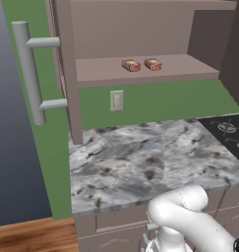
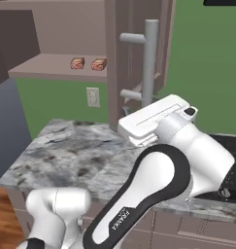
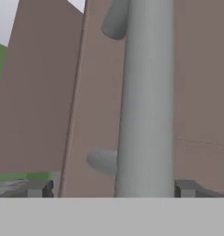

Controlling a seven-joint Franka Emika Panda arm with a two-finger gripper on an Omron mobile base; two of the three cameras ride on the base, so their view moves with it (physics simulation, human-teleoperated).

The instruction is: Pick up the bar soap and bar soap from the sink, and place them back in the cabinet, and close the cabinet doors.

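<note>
Nearest to the hand camera is the long grey cylindrical bar handle of the right mauve-brown cabinet door; it runs upright between the two dark fingertips of the gripper. The fingers stand wide open, one on each side of the bar, and I cannot tell whether they touch it; they hold nothing. So the handle lies straight ahead of the claw, with its long axis vertical, and I judge that the next move is to push or swing this door shut. In the right base view the hand is just at this handle. The two reddish-orange bar soaps lie side by side on the shelf of the open wall cabinet, above the grey marbled counter. The left door with its handle also stands open.
</note>
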